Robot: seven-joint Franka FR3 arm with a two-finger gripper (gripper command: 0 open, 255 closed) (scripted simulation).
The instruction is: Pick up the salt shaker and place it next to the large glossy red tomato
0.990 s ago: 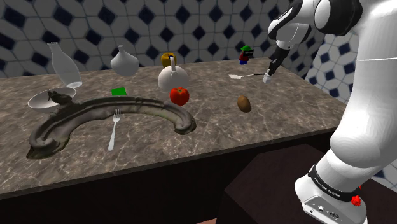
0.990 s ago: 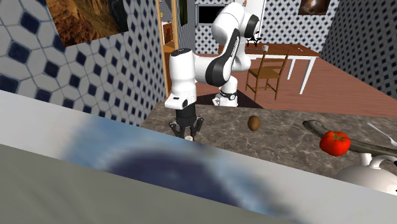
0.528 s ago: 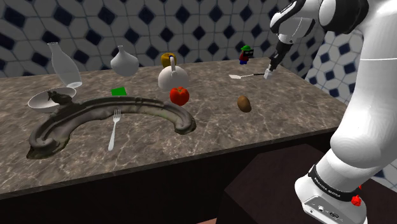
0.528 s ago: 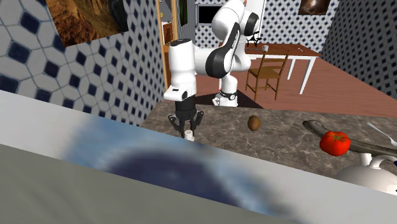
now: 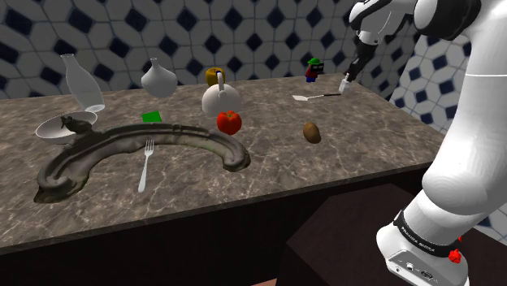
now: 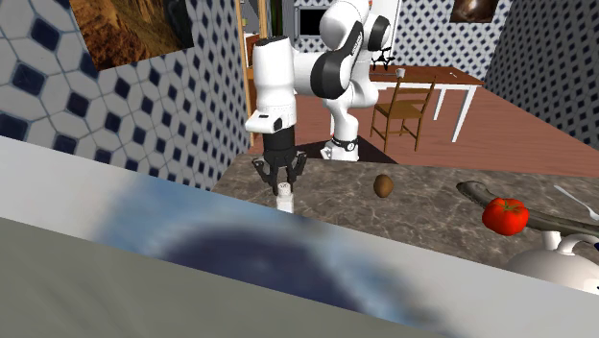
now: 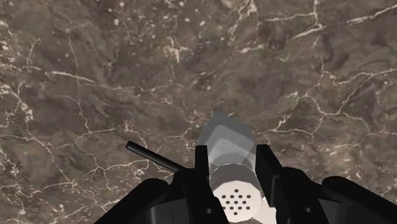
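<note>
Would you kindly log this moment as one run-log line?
tool: shut on salt shaker, above counter | red tomato: on counter, far off | placed: no

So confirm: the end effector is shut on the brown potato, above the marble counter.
Wrong: the end effector is shut on the salt shaker, not the potato, which lies on the counter. The wrist view shows the shaker's holed cap between the fingers, above the marble counter.

The dark stone worktop [image 5: 268, 158] lies under the claw [image 5: 348, 79]. A white spatula [image 5: 302, 97] lies near the claw. A brown potato [image 5: 312, 132], a red tomato [image 5: 229, 122] and a fork [image 5: 146, 162] lie farther away.
</note>
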